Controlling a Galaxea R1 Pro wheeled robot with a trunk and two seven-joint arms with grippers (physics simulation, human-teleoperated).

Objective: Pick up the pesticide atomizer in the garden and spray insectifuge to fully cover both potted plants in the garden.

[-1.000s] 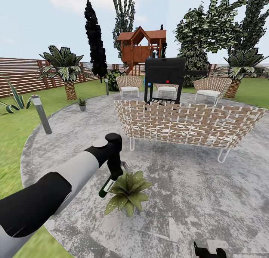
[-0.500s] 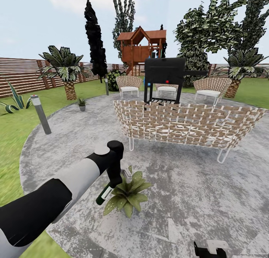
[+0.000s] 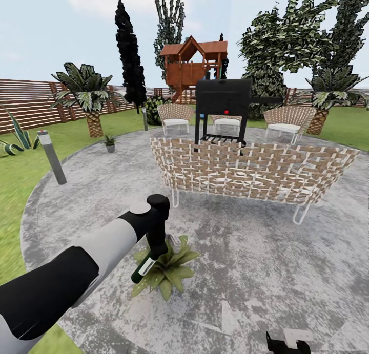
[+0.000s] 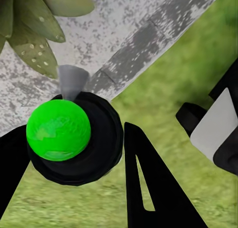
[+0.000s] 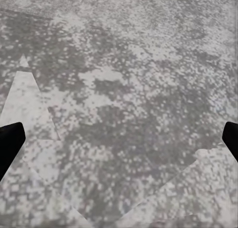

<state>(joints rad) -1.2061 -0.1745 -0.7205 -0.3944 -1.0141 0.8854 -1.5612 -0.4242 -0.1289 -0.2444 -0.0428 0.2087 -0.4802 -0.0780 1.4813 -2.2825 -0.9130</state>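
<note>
Pesticide atomizer (image 3: pixel 143 268) tilted, base down-left.

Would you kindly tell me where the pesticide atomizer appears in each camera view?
Head view: the pesticide atomizer hangs below the left gripper, lower left of centre, against the near potted plant.
Left wrist view: its green end sits between the dark jaws.
Right wrist view: only paving to see.
Shared landmark: the plant's leaves.

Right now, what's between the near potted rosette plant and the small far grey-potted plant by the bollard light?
In the head view, my left gripper, holding the atomizer, and mottled grey paving lie between the near potted plant and the far potted plant; the bollard light stands off to the side.
</note>
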